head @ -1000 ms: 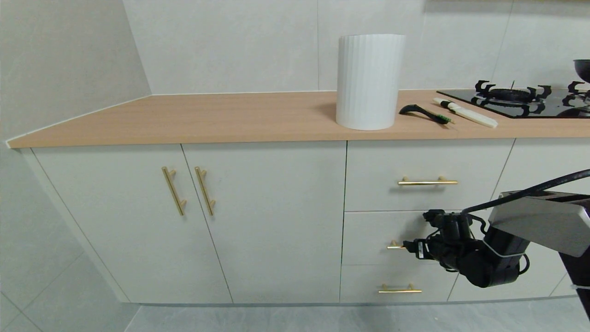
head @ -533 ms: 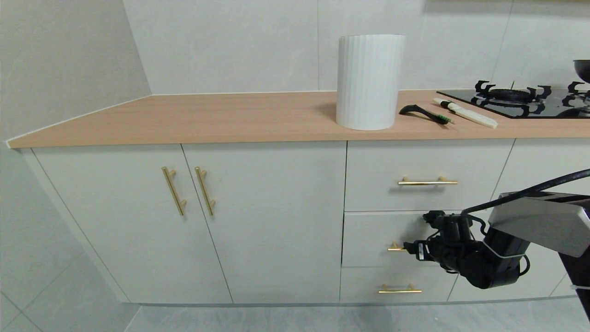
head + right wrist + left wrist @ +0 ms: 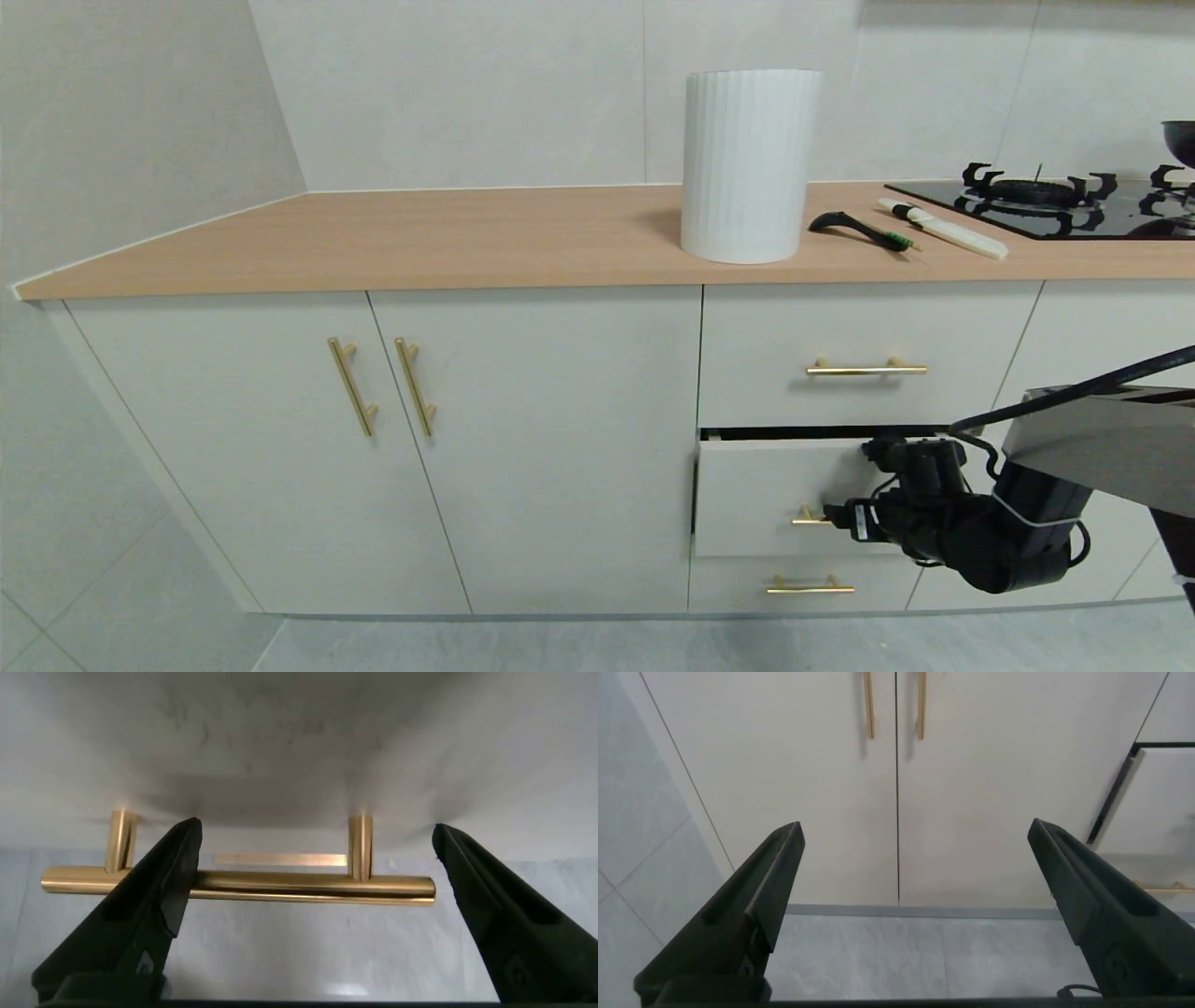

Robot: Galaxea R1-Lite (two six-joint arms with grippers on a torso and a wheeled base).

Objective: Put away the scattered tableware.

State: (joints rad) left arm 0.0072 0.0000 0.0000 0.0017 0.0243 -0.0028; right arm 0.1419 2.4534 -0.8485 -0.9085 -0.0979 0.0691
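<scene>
A black scoop-like utensil [image 3: 859, 229] and a white knife with a dark handle end [image 3: 943, 229] lie on the wooden counter [image 3: 420, 238], right of a tall white ribbed holder [image 3: 747, 163]. Below them the middle drawer [image 3: 761, 490] stands slightly pulled out, with a dark gap along its top. My right gripper [image 3: 833, 519] is at that drawer's gold handle [image 3: 808, 519]. In the right wrist view the handle bar [image 3: 280, 889] runs across behind the gripper [image 3: 313, 915], whose fingers stand wide apart. My left gripper [image 3: 910, 915] hangs open, low before the double cabinet doors [image 3: 896, 784].
A black gas hob [image 3: 1055, 201] sits at the counter's right end. There are gold handles on the top drawer [image 3: 866, 370], the bottom drawer [image 3: 810, 588] and the two doors [image 3: 378, 385]. Grey tiled floor [image 3: 906, 952] lies under the cabinets.
The middle drawer has slid out a little, opening a dark gap at its top. My right gripper has come back and slightly down with the handle.
</scene>
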